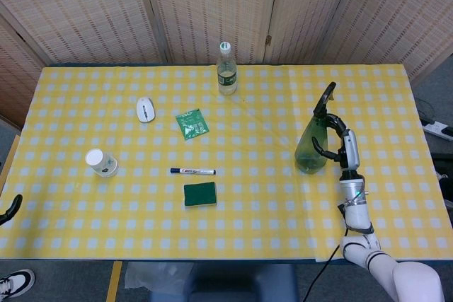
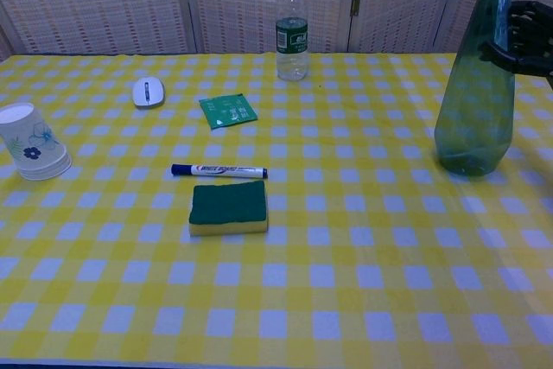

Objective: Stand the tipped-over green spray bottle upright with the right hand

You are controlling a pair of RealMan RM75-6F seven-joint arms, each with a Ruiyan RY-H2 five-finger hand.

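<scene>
The green spray bottle (image 2: 471,84) stands upright near the right edge of the table (image 1: 248,196), its base on the yellow checked cloth. The right hand (image 1: 338,145) holds it, fingers (image 2: 518,36) curled around the upper body. It looks like empty, light, smooth plastic, easy to tip; the narrow upper part seems the best grip.

right hand (image 1: 338,148) fingers (image 2: 523,41) curled, gripping

I saw the translucent green plastic spray bottle (image 2: 474,97) upright on the yellow-checked worktop (image 2: 363,248), my right hand (image 2: 527,36) gripping its upper body.
</scene>
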